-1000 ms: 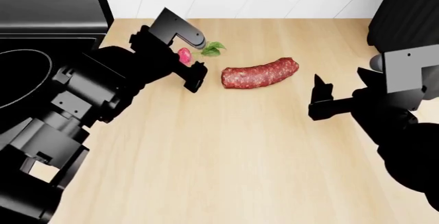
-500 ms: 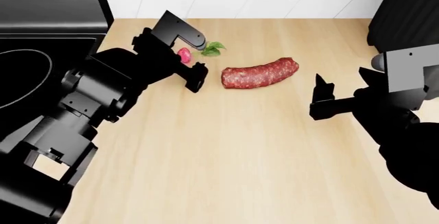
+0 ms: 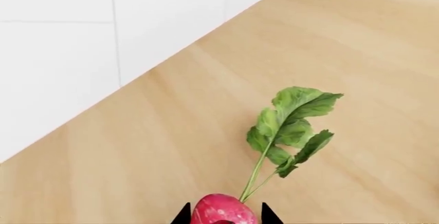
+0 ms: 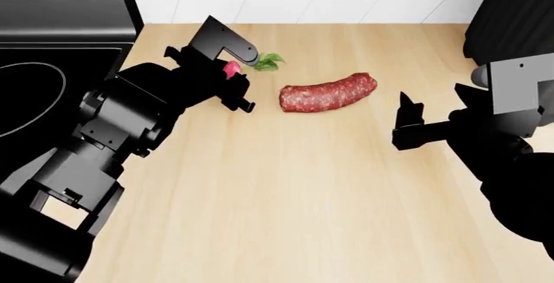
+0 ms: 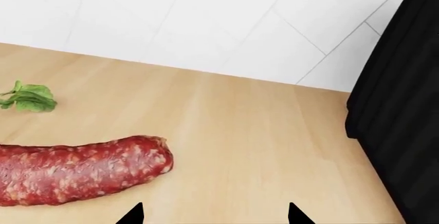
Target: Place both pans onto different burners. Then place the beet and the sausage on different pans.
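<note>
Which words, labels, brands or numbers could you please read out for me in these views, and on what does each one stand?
None: no text, number or sign shows in any of the three views.
The beet, the sausage, the wooden counter, the white tiled wall and the black cooktop are all unmarked.
Both arms and the black object at the right edge carry no lettering either.

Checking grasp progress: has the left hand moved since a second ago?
Yes. In the head view the left hand has closed in around the beet, its lower finger now farther from the sausage, which stayed put.
</note>
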Robot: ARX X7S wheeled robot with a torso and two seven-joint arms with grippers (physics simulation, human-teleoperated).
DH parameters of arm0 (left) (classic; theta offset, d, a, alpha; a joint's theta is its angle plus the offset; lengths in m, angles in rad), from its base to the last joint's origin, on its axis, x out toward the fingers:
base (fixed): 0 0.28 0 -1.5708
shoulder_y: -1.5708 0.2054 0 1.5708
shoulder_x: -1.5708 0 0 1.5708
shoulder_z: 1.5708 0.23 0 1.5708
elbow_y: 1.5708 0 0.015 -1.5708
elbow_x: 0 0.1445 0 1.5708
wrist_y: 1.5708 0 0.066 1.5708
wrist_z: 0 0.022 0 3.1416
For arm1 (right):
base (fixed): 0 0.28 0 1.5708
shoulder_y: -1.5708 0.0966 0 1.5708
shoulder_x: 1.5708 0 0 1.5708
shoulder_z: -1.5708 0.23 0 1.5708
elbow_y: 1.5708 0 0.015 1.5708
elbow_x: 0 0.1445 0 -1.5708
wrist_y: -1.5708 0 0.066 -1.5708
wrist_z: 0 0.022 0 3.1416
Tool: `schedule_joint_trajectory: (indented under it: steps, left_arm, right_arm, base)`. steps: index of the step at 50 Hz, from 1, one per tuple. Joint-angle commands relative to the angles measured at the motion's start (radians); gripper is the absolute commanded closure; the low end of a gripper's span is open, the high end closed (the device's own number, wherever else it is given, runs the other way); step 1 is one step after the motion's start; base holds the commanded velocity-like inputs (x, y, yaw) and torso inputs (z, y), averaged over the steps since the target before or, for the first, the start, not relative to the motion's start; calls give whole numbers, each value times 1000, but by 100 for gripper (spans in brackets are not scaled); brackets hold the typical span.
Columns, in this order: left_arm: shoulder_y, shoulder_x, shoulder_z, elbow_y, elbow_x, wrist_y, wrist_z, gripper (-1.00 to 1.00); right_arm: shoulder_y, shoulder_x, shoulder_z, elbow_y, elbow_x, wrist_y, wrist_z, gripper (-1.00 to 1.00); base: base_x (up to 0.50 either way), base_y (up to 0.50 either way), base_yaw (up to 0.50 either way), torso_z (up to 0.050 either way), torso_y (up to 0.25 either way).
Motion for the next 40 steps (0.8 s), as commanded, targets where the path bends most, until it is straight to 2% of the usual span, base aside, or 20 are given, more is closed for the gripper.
schedule_joint_trajectory:
  steps: [1, 13, 25, 40]
  left_arm:
    - [9, -7, 6, 21, -27, -12, -6, 100]
    - [-3, -26, -11, 55, -37, -10, -14, 100]
    - [-19, -82, -52, 180, -78, -64, -63, 100]
    - [49, -226, -168, 526, -215, -167, -211, 100]
  right_arm:
    - [-4, 3, 3, -4, 4, -1, 4, -100]
    - [-15, -2, -4, 7, -18, -22, -12, -100]
    - [14, -4, -6, 1, 1, 4, -3, -100]
    - [58, -18, -40, 11, -19, 25, -24, -100]
  base:
    - [0, 0, 0, 0, 0]
    - [0, 0, 0, 0, 0]
    - [0, 0, 0, 0, 0]
    - [0, 0, 0, 0, 0]
